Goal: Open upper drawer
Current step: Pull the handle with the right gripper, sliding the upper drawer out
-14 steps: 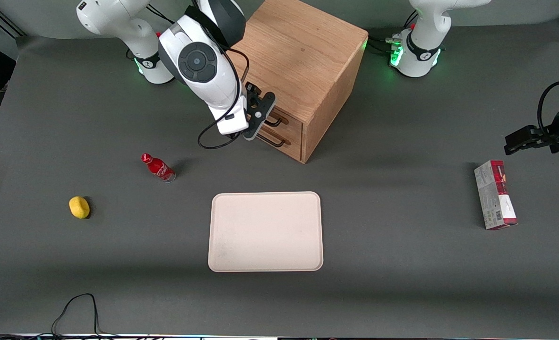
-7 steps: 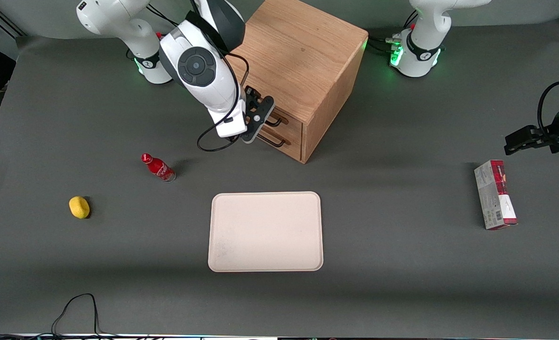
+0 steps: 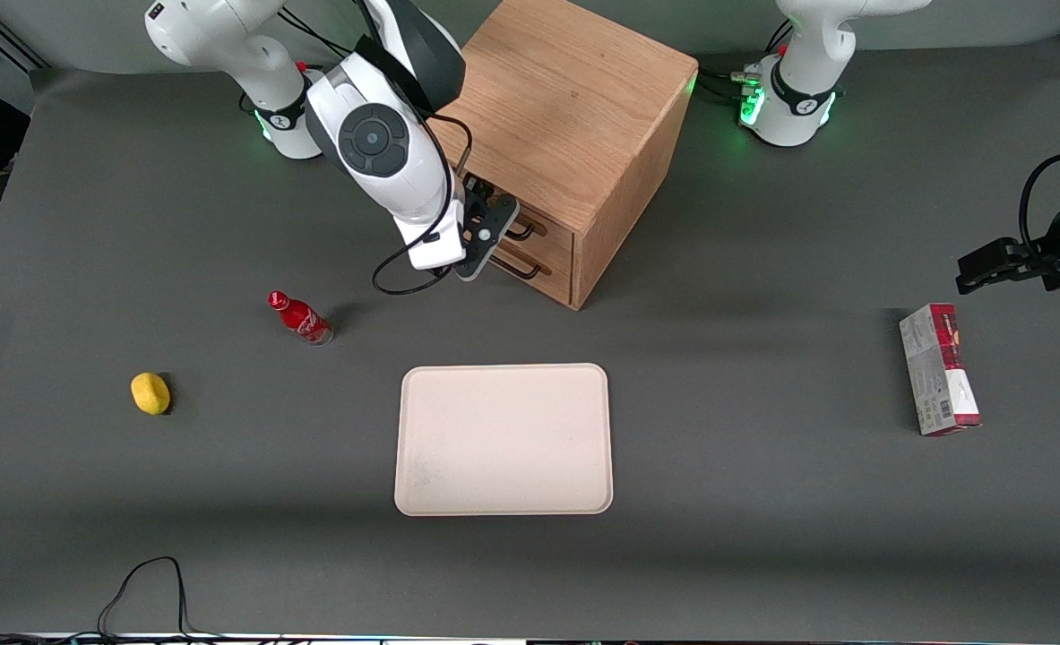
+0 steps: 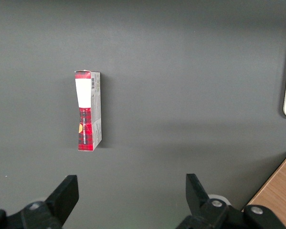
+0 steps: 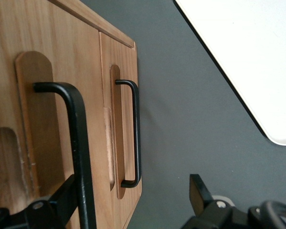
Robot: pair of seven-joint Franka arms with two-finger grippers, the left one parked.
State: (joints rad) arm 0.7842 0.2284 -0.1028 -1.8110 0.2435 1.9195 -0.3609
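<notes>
The oak cabinet [image 3: 574,107] stands at the back of the table. Its upper drawer [image 3: 549,229] is shut, flush with the bottom drawer [image 3: 547,269] under it. In the right wrist view the upper drawer's black wire handle [image 5: 78,143] runs close by, and the bottom drawer's handle [image 5: 134,133] lies past it. My right gripper [image 3: 486,231] is in front of the drawers at the upper handle. It is open [image 5: 131,202]. The handle bar stands between the fingers, right against one finger [image 5: 61,200] and well apart from the other.
A cream tray [image 3: 503,439] lies nearer the camera than the cabinet; its edge shows in the wrist view [image 5: 248,62]. A red bottle [image 3: 299,318] and a yellow fruit [image 3: 150,393] sit toward the working arm's end. A red-and-grey box [image 3: 939,367] lies toward the parked arm's end.
My right gripper has shifted slightly lower and nearer the camera in front of the drawers. Both drawers stay shut.
</notes>
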